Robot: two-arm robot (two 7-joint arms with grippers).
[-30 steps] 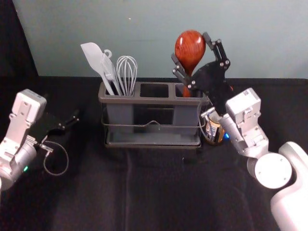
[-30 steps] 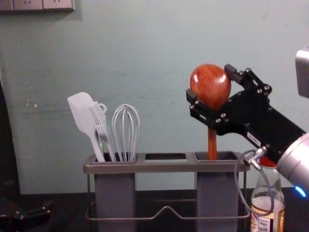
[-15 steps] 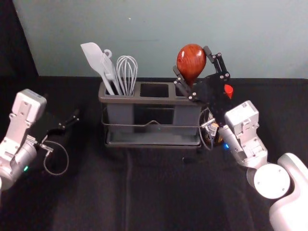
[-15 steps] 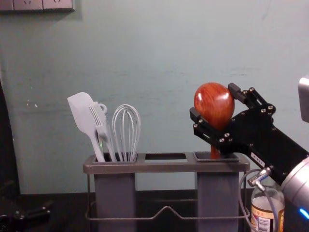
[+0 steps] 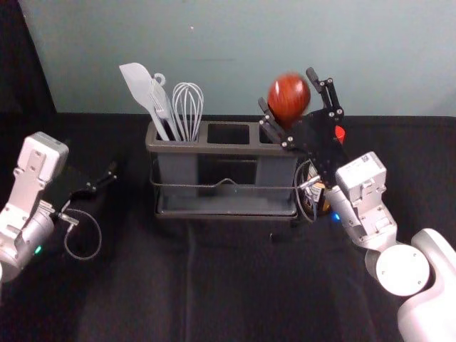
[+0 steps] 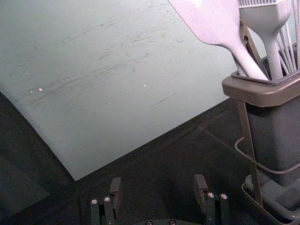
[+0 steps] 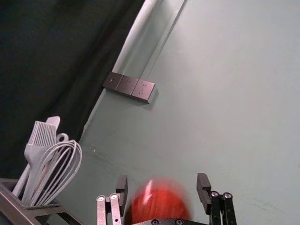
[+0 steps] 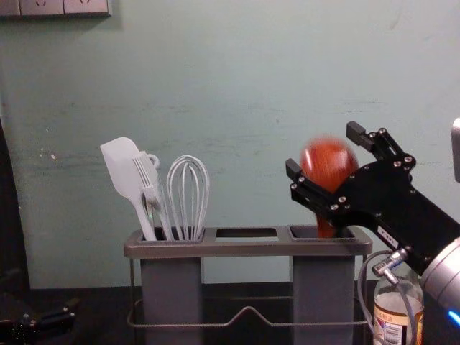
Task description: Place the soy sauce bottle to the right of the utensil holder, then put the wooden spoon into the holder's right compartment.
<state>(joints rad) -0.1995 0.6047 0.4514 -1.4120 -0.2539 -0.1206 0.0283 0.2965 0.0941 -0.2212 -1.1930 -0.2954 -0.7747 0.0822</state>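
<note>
Behind everything rises a pale grey-green wall (image 8: 215, 86), and in front of it lies the counter (image 5: 164, 285), covered in black cloth. On it stands a long grey-brown utensil holder (image 8: 248, 249) with three compartments in a row and a thin metal wire across its front.

The right hand (image 8: 323, 148), black and two-fingered, reaches in from the right, over the holder's right end. Its fingers are well apart, with the spoon's head between them. The left hand (image 5: 110, 174), also black, hangs off to the left of the holder, clear of it; in the left wrist view its two fingers stand wide apart with nothing between them.

The glossy reddish-brown wooden spoon (image 8: 328, 167) is in the holder's right compartment, its round head up and its handle down in the opening, tilted slightly. Its head is blurred.

The clear glass soy sauce bottle (image 8: 392, 328), with a yellow-and-white label and a red cap (image 5: 340, 133), stands upright just beside the holder's right end, partly hidden by the right arm.

Leaning in the left compartment are a pale grey flat-bladed spatula (image 8: 122, 167), a pale grey wire whisk (image 8: 188, 198) and a smaller pale grey brush (image 8: 149, 176).
</note>
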